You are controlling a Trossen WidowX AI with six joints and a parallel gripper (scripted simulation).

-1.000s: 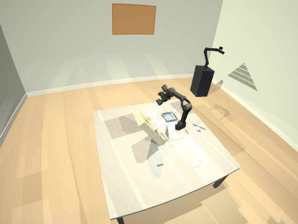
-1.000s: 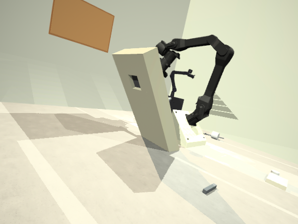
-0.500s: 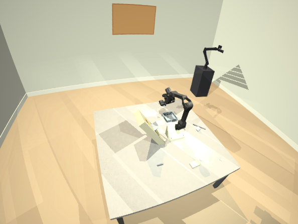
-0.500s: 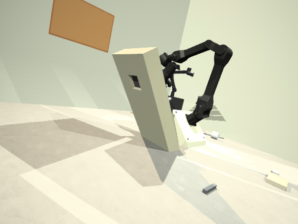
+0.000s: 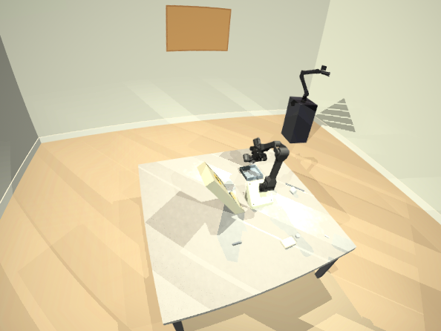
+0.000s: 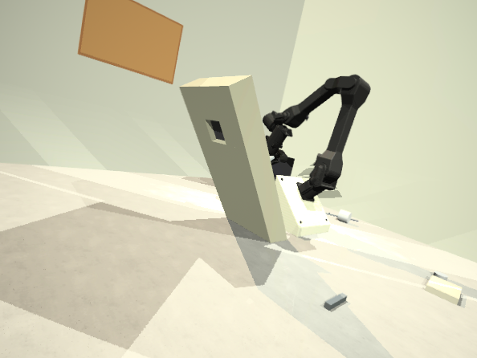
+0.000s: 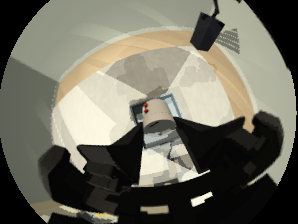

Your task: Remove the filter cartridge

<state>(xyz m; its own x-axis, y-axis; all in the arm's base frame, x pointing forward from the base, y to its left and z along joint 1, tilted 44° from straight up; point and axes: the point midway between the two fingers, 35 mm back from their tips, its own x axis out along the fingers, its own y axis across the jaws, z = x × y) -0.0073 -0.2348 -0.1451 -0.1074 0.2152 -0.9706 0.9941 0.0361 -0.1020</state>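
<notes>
The round filter cartridge (image 7: 158, 110) is a pale cylinder with two red marks on its side. My gripper (image 7: 157, 121) (image 5: 252, 161) is shut on it, with one dark finger on each side. The cartridge hangs above the tray (image 5: 254, 178) (image 7: 177, 104), a dark-rimmed open box, and covers part of it in the wrist view. The service panel (image 5: 223, 193) (image 6: 241, 160) leans beside the tray, out of contact with the cartridge as far as the views show. In the exterior view the panel hides part of the gripper and the tray. The slots cannot be made out.
The arm's white base (image 5: 260, 200) (image 6: 305, 213) stands close to the tray and panel. A grey block (image 5: 237, 243) (image 6: 336, 301), a cream block (image 5: 288, 242) (image 6: 443, 288) and a white cylinder (image 6: 344, 216) lie on the table (image 5: 200, 274). A second arm stands on a dark pedestal (image 5: 298, 120) beyond the table.
</notes>
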